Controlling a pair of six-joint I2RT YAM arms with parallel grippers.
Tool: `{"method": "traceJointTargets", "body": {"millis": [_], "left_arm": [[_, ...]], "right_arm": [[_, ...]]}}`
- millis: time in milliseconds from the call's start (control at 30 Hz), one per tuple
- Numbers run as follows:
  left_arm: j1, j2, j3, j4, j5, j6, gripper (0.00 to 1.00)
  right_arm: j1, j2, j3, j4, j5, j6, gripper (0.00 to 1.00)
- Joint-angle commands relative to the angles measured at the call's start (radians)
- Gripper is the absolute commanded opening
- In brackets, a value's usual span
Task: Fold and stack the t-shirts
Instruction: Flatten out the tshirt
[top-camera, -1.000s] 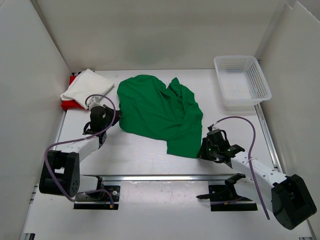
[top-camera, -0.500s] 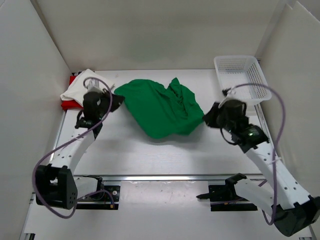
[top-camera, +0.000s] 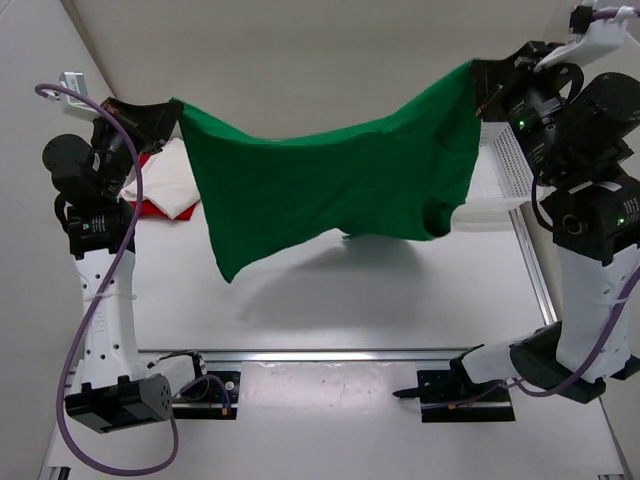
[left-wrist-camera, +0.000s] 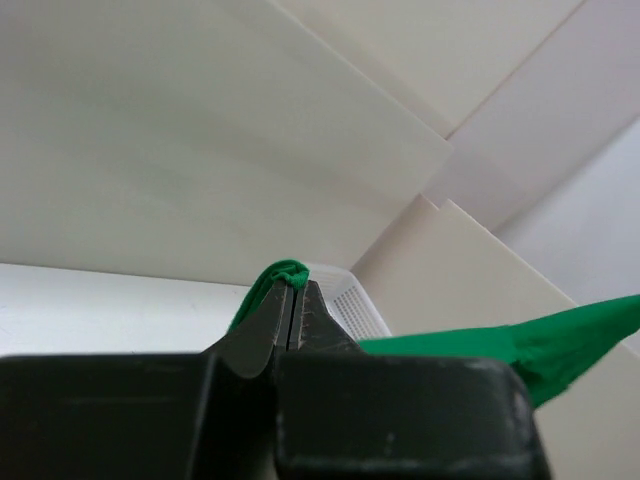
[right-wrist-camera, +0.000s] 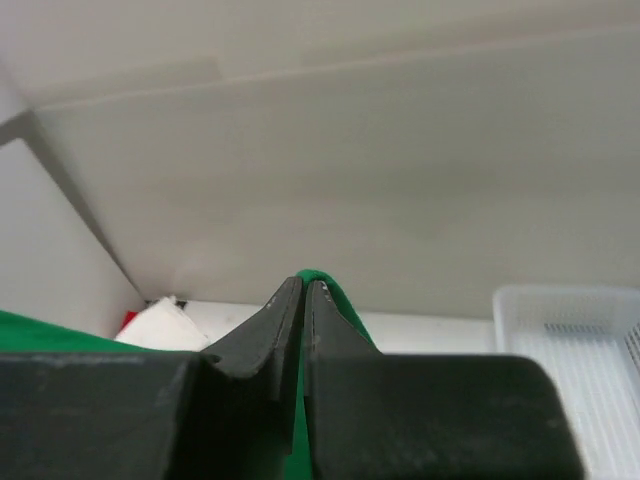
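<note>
1. Cloth fills the middle of the top view. The green t-shirt (top-camera: 330, 190) hangs stretched in the air between the two raised arms, well above the tabletop (top-camera: 350, 300). It sags along the middle, and its lower left corner droops lowest.
2. The left pincer (top-camera: 168, 112) is clamped on the green t-shirt at its upper left edge. In the left wrist view the fingers (left-wrist-camera: 262, 325) press together, with a small fold of green poking out at their tips.
3. The right pincer (top-camera: 482, 78) is clamped on the upper right edge of the same shirt. The right wrist view shows its jaws pressed together on a sliver of green cloth.
4. The white t-shirt (top-camera: 172, 178) lies at the far left of the tabletop, on top of the red t-shirt (top-camera: 148, 207). Only a red strip shows along the near side. The left arm and the hanging green edge cover part of both.
5. A white mesh basket (top-camera: 500, 170) sits at the far right corner. The green cloth and the right arm stand in front of much of it.
6. A soft shadow (top-camera: 350, 262) lies on the tabletop beneath the hanging shirt.
7. Plain white walls (top-camera: 300, 60) enclose the space on three sides. Purple cables (top-camera: 100, 300) loop along each arm, and a metal rail (top-camera: 330, 355) runs across near the arm bases.
</note>
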Motion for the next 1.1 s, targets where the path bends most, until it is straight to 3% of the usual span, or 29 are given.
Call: {"method": "traceJointTargets", "body": {"millis": [0,67,100,133,200,267,467,667,900,1067], "left_arm": [[0.018,-0.009,0.042,-0.060,0.033,-0.013,0.00],[0.026,-0.003,0.055,-0.097,0.008,-0.004,0.00],[0.025,0.009,0.061,-0.091,0.011,-0.004,0.00],[0.028,0.014,0.058,-0.084,0.005,-0.005,0.00],[0.014,0.028,0.012,-0.062,-0.054,0.014,0.00],[-0.044,0.049,-0.036,-0.075,-0.124,0.065,0.00],[-0.115,0.265,-0.149,-0.005,-0.228,0.105,0.00],[-0.156,0.509,0.062,-0.011,-0.205,0.074,0.00],[-0.134,0.596,0.465,-0.081,-0.153,0.030,0.00],[-0.072,0.556,0.493,-0.072,-0.161,0.008,0.00]], "right_arm": [[0.081,0.041,0.093,0.037,0.066,-0.114,0.00],[0.014,0.038,0.027,0.138,0.027,-0.117,0.00],[-0.050,0.050,0.024,0.139,-0.090,-0.090,0.00],[-0.230,0.087,0.036,0.128,-0.318,0.005,0.00],[-0.410,0.144,-0.014,0.174,-0.541,0.111,0.00],[-0.434,0.234,-0.055,0.173,-0.582,0.083,0.00],[-0.450,0.544,0.135,0.119,-0.664,0.043,0.00],[-0.479,0.693,0.232,0.206,-0.671,0.090,0.00],[-0.514,0.529,0.209,0.497,-0.671,0.219,0.00],[-0.539,0.426,0.159,0.535,-0.694,0.217,0.00]]}}
